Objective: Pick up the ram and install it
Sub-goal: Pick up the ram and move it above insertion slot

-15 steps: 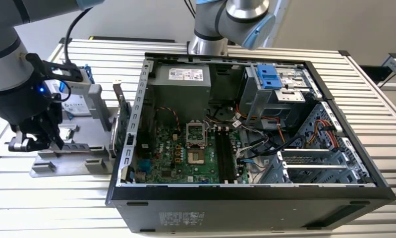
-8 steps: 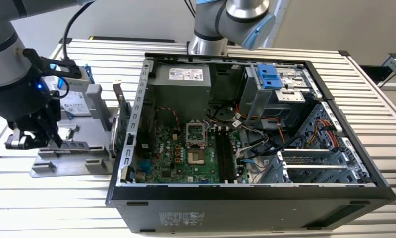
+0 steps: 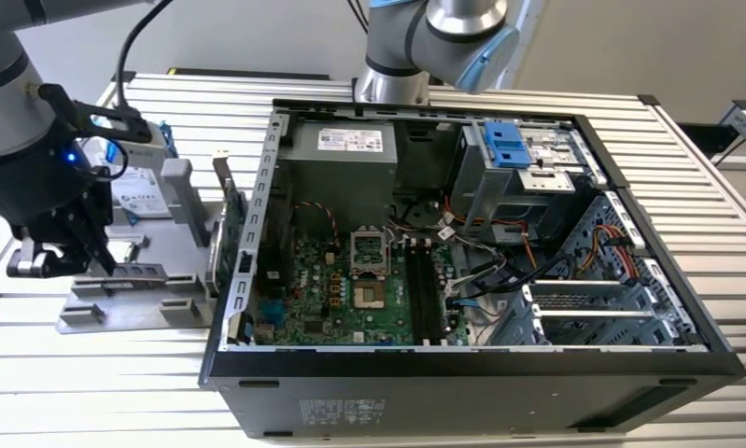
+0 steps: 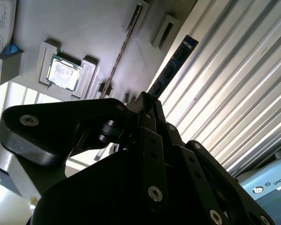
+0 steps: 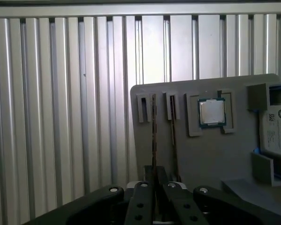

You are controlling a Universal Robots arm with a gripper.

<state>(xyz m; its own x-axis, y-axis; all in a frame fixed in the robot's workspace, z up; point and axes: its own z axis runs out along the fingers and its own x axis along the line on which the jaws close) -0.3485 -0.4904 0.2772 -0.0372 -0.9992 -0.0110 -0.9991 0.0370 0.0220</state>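
Apparently clenched on ram (image 4: 172, 65) end w/ gripper (image 4: 147, 101), long axis straight out ahead, PC case (image 3: 472, 359) toward the exterior view's right.

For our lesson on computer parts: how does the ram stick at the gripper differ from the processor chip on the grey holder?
The ram is long, narrow and dark; the processor chip is square with a silvery lid. The ram stands on edge, clamped by the gripper; the processor chip lies flat in its recess, untouched. Both are at the grey holder.
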